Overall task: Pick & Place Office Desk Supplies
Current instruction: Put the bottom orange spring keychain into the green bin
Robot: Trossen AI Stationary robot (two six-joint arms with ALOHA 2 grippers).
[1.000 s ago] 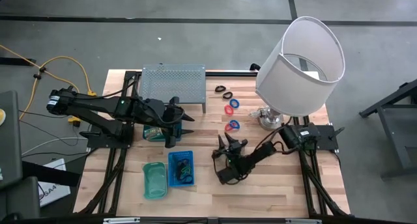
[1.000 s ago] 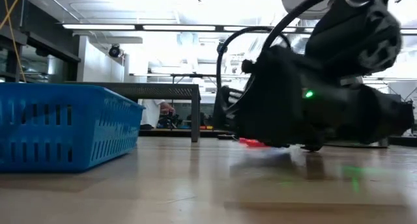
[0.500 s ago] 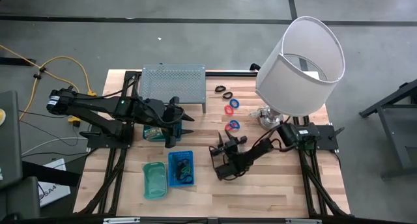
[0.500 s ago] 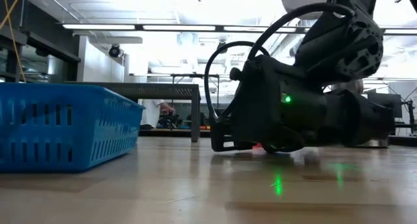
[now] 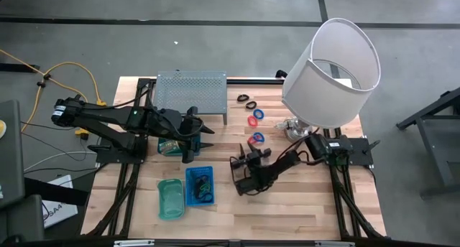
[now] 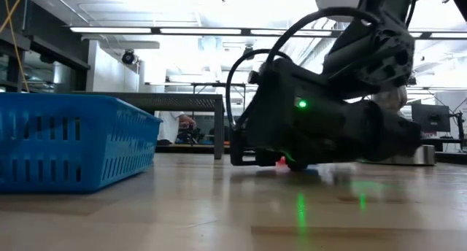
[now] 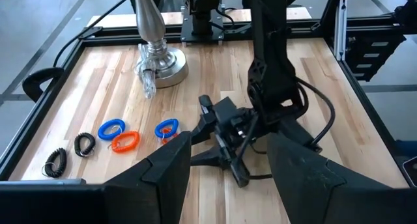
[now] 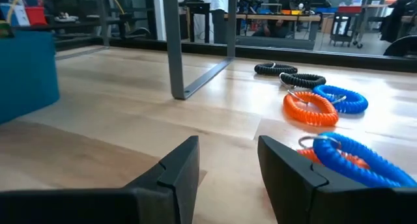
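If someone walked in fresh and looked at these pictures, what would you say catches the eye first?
The big white-shaded lamp towers over the table's far right corner. Below it, the right gripper lies low on the wood with its fingers apart, near a blue coil ring over an orange one, with more rings and black coils beyond. The left gripper hangs open beside the grey perforated rack, above the blue tray.

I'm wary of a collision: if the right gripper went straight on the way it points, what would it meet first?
Probably the grey rack's leg; the right gripper is open, coils beside its line.
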